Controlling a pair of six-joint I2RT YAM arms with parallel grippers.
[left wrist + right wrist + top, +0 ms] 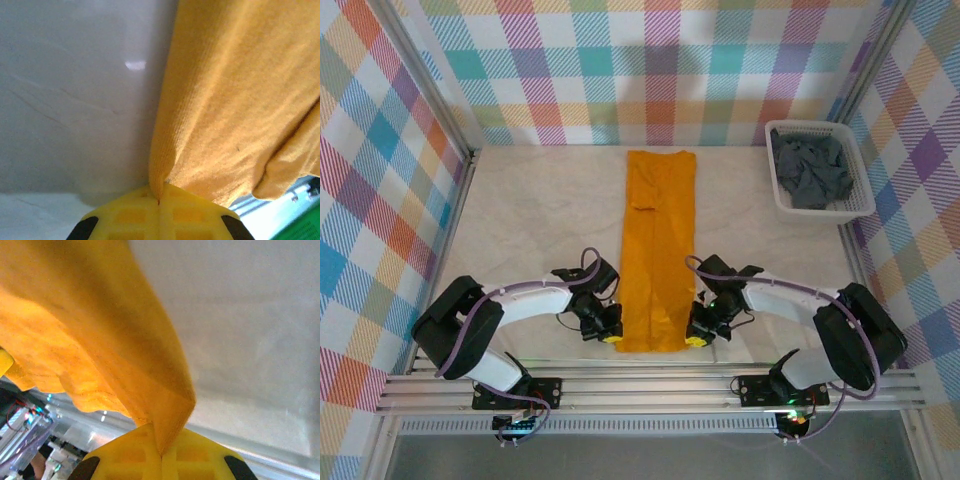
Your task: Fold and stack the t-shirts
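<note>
Our white and black left arm (525, 303) and right arm (790, 297) were bent at the elbows, with the wrists turned in toward each other. We held our left gripper (610, 338), with its yellow plastic fingers, pinched tight on one near corner of the bright orange-yellow cloth t-shirt (658, 250). Our right gripper (696, 341) pinched the other near corner the same way.

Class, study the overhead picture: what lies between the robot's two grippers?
The near end of the orange t-shirt, with the left gripper and right gripper pinching its corners, in the top view.
</note>
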